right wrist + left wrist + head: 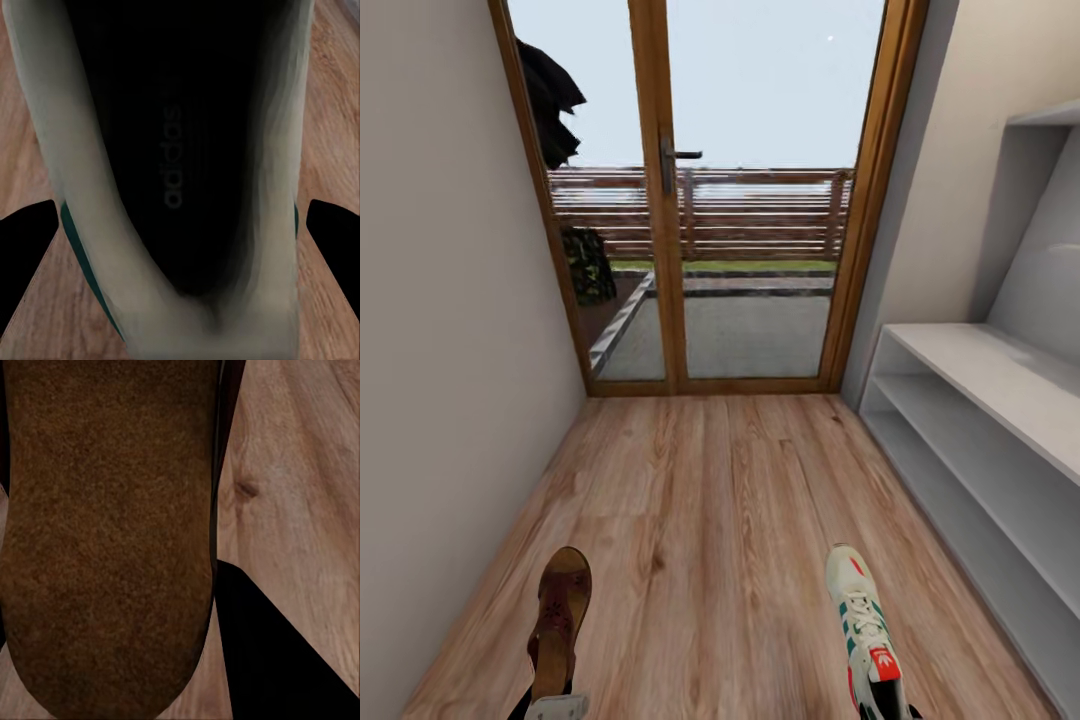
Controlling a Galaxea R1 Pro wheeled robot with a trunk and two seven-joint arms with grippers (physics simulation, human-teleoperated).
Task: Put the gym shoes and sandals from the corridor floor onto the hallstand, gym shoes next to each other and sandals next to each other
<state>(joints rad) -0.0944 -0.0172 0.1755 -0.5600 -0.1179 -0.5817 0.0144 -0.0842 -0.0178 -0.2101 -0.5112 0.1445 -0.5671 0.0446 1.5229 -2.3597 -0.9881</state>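
Sandal (558, 620): I see it at 7 o'clock, over the floor (710, 500).
Gym shoe (865, 625): at 5 o'clock.
Shoe rack (1000, 420): at 3 o'clock.
Grippers: both are clamped.

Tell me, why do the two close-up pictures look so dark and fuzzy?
Left wrist view: the sandal sits so near the lens that it reads as soft, grainy brown. Right wrist view: the gym shoe opening is deeply shadowed, edges smeared. Head view: evenly lit, walls splayed by the wide lens.

A cream gym shoe (75, 187) with a dark "adidas"-printed insole (176, 172) sits above the wood floor (22, 112).
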